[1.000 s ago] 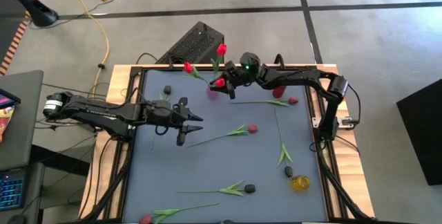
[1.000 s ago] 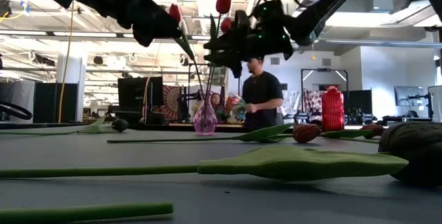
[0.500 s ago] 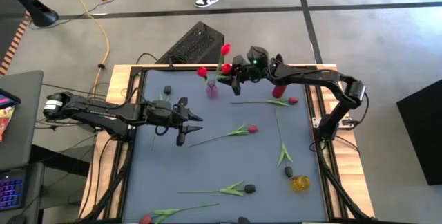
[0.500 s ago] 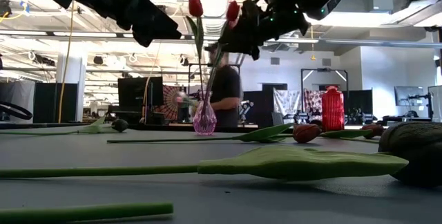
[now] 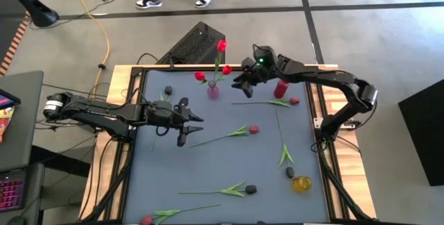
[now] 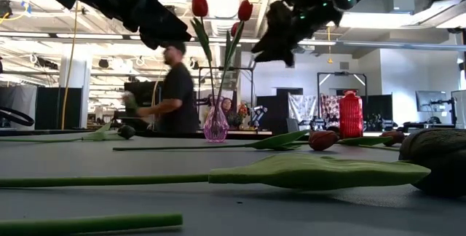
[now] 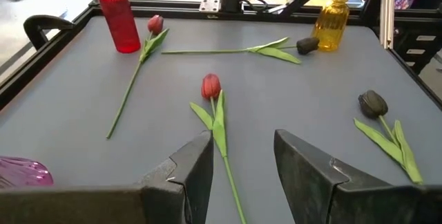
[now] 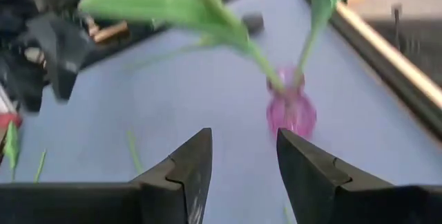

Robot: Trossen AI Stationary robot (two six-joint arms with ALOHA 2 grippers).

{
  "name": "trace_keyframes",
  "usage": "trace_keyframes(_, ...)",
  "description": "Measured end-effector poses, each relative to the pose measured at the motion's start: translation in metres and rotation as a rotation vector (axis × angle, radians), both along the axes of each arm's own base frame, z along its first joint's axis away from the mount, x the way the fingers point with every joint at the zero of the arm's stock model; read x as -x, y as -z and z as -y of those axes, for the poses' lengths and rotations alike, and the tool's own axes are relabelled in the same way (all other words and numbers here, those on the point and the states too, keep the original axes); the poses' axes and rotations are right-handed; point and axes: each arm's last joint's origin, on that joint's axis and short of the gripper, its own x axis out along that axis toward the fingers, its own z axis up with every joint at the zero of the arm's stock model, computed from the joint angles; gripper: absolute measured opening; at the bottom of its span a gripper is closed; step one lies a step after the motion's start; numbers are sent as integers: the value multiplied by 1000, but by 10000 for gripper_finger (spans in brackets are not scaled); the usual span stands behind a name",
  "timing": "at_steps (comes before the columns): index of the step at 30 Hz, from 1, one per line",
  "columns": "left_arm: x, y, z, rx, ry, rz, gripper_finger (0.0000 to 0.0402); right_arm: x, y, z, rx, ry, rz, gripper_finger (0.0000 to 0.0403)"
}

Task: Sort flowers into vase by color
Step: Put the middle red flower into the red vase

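- Pink glass vase (image 5: 213, 91) stood near the far edge of the table (image 5: 208, 162), holding red tulips (image 5: 222, 46).
- Your right gripper (image 5: 244, 86) hovered beside it, jaws spread and empty: one placing looked done.
- Your left gripper (image 5: 192, 126), jaws spread, waited mid-table over a red tulip (image 7: 211, 86); picking it seems next.

I find no text, label, brand, number or sign that I can read in any view.
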Motion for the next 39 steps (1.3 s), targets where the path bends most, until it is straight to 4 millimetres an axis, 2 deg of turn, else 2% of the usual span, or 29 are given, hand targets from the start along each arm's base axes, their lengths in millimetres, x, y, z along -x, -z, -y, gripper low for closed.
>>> trace_keyframes(6,-6,2,5,34,56,18,141,34,-8,-19,-111,2,-190,188)
trace_keyframes(9,-17,10,15,40,110,29,141,48,-14,-38,-173,-14,-269,188)
trace_keyframes(14,-41,35,25,21,138,2,141,61,-21,-75,-216,-52,-397,188)
trace_keyframes(18,-64,53,27,41,106,-64,141,67,-26,-109,-186,-92,-468,187)
trace_keyframes(21,-83,68,27,29,72,-139,141,69,-30,-134,-101,-98,-494,187)
trace_keyframes(26,-110,90,24,-69,-1,-314,141,78,-33,-167,15,-102,-496,187)
trace_keyframes(32,-125,103,13,-98,-71,-413,141,87,-28,-190,87,-67,-491,187)
trace_keyframes(39,-127,122,7,-16,-62,-458,141,90,-15,-200,106,-76,-498,187)
